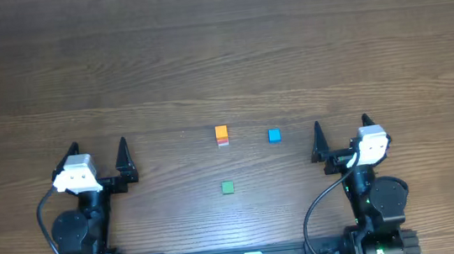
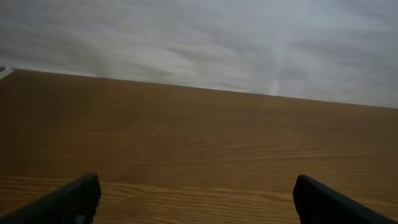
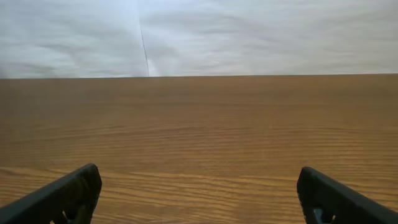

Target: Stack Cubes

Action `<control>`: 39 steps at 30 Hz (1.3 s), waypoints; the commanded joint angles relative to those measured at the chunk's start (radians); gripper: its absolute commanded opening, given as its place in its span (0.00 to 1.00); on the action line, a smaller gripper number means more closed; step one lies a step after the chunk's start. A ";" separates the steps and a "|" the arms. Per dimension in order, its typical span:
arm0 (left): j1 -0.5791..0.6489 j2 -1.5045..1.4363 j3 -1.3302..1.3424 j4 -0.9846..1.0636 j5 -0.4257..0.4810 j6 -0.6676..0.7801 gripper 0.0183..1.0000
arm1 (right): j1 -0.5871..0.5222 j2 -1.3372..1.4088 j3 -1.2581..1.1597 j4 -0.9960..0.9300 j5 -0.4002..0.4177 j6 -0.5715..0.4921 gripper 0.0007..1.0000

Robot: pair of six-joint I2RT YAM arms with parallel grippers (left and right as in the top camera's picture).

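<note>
Orange cube (image 1: 222, 132) sits on a pale reddish cube (image 1: 223, 143); blue cube (image 1: 274, 136) is near, green cube (image 1: 227, 188) apart. Left gripper (image 1: 98, 149) and right gripper (image 1: 341, 125) flank them, jaws wide open, empty.

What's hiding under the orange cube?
A thin reddish strip peeks out beneath the orange cube, probably another cube. The rest of it is covered.

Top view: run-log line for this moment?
small orange cube: mid-table | small blue cube: beside it, right-arm side, apart | small green cube: nearer bases, alone | left gripper: open, empty | right gripper: open, empty
</note>
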 commanded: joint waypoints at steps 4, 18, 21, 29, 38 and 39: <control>0.005 -0.007 -0.005 -0.003 0.013 0.018 1.00 | 0.006 -0.007 -0.009 0.019 -0.026 0.057 0.99; 0.005 -0.007 -0.005 -0.003 0.013 0.018 1.00 | 0.063 0.461 0.407 -0.212 -0.647 0.295 0.99; 0.005 -0.007 -0.005 -0.003 0.013 0.018 1.00 | 0.121 0.585 0.527 -0.315 -0.675 0.300 0.99; 0.005 -0.007 -0.005 -0.003 0.013 0.018 1.00 | 0.456 0.891 0.714 -0.537 -0.517 0.437 0.99; 0.005 -0.007 -0.005 -0.003 0.013 0.018 1.00 | 0.913 1.157 0.750 -0.561 -0.050 0.836 0.99; 0.005 -0.007 -0.005 -0.003 0.013 0.018 1.00 | 0.929 1.171 0.756 -0.566 -0.035 0.851 0.99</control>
